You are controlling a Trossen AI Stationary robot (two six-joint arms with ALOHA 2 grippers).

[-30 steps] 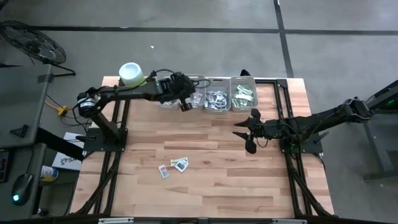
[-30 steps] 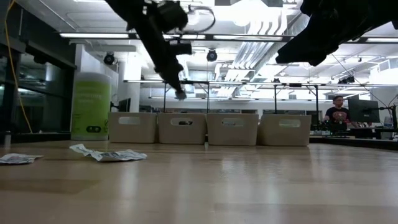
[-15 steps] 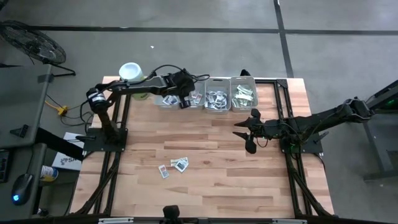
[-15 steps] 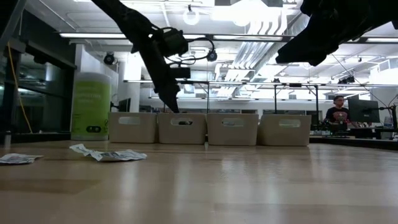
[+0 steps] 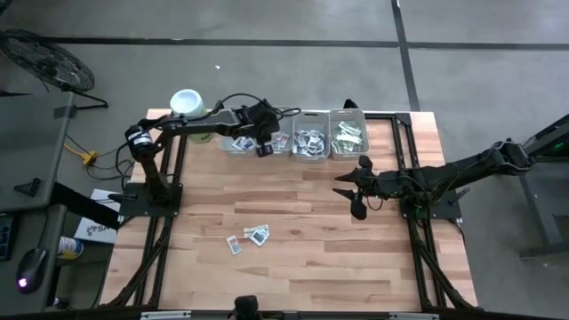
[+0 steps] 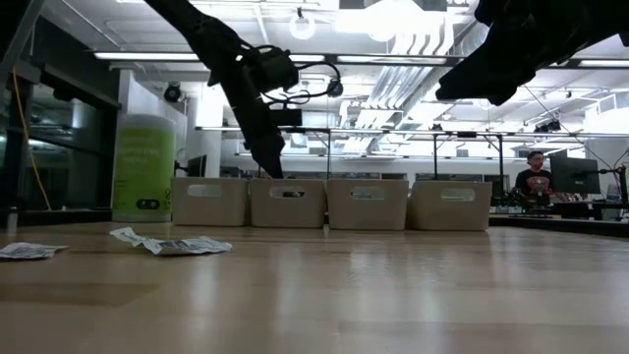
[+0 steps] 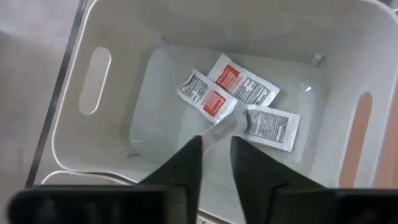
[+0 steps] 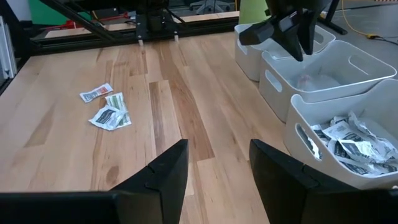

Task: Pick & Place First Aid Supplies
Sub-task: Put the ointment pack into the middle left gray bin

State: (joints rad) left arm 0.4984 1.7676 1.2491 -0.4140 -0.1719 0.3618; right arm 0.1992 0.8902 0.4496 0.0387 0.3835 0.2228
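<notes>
Four grey bins (image 5: 293, 140) stand in a row at the table's far edge. My left gripper (image 7: 216, 140) points down into the second bin from the left (image 7: 124, 37), fingers slightly apart. Three white packets with red and dark print (image 7: 227, 90) lie flat on that bin's floor. A blurred pale packet (image 7: 222, 126) shows just past the fingertips. A few more packets (image 5: 249, 236) lie flat on the wood near the table's middle. My right gripper (image 5: 354, 191) hangs open above the table's right half, with nothing between its fingers (image 8: 217, 165). My left gripper points down at a slant into the bin, and the blurred packet's near end (image 7: 211, 134) lies right at its fingertips. Whether the fingers touch the packet, I cannot tell.
A lime-green canister with a white lid (image 5: 187, 105) stands at the far left corner, beside the bins. The rightmost bin (image 8: 348, 143) holds several green-and-white strips. One more packet (image 6: 25, 251) lies far left in the low view. A person (image 6: 534, 182) stands in the room beyond.
My left gripper has gone toward the far edge and down, from above the bins to the rim of the second bin from the left. The pale packet seen at its tip a second ago no longer shows in the low view.
</notes>
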